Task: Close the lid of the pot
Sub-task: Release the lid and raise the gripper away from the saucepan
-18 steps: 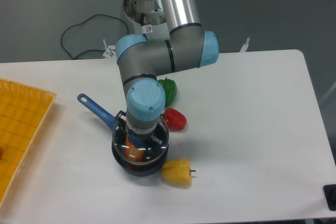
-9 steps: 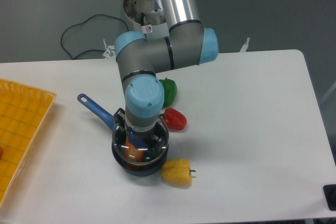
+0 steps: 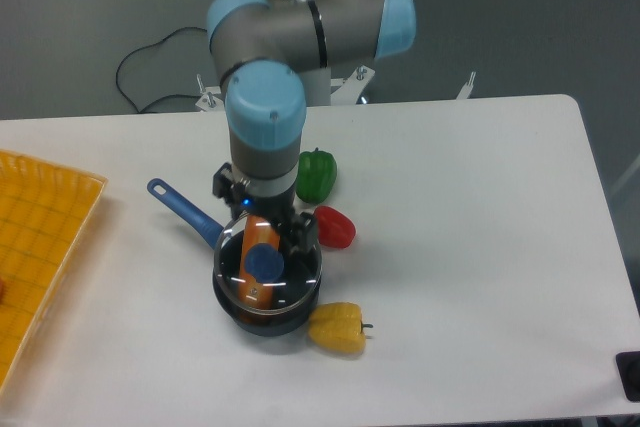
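The pot is a small dark saucepan near the table's front, its blue handle pointing up-left. The lid, clear glass with a metal rim, lies flat on the pot's rim. Its blue knob is uncovered, and an orange item shows through the glass. My gripper hangs just above the back edge of the lid. It is open, its fingers apart and clear of the knob, with nothing held.
A green pepper and a red pepper lie just behind and right of the pot. A yellow pepper touches its front right. A yellow tray is at the left edge, and a black cable runs behind the table.
My gripper has let go of the knob and risen, moving back from over the lid. The lid stays on the pot, and its knob now shows.
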Controlling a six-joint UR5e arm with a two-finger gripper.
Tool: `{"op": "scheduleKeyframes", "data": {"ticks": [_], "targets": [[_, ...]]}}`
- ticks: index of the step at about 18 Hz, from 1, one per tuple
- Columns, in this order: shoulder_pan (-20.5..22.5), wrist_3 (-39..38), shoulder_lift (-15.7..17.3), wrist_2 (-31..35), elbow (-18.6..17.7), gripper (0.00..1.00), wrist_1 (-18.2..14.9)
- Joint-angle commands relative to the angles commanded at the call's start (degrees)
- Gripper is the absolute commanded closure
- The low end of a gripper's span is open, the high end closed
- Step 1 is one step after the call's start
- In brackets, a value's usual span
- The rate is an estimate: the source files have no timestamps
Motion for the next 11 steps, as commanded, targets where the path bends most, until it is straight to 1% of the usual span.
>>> {"op": "scheduleKeyframes", "data": {"ticks": [3,5,7,9,11], "targets": [[3.7,0.3,0.0,0.5,-0.4,0.00,0.1],[6.8,2.3,-0.3,0.5,-0.6,0.00,1.0],[10.4,6.6,-0.4,-0.8,-1.1,0.00,2.1],[14.5,11.7,-0.5,-5.1,-1.1,0.00,2.1],[17.3,18.3,-0.7,-6.0,-1.1,0.00,2.2]]}}
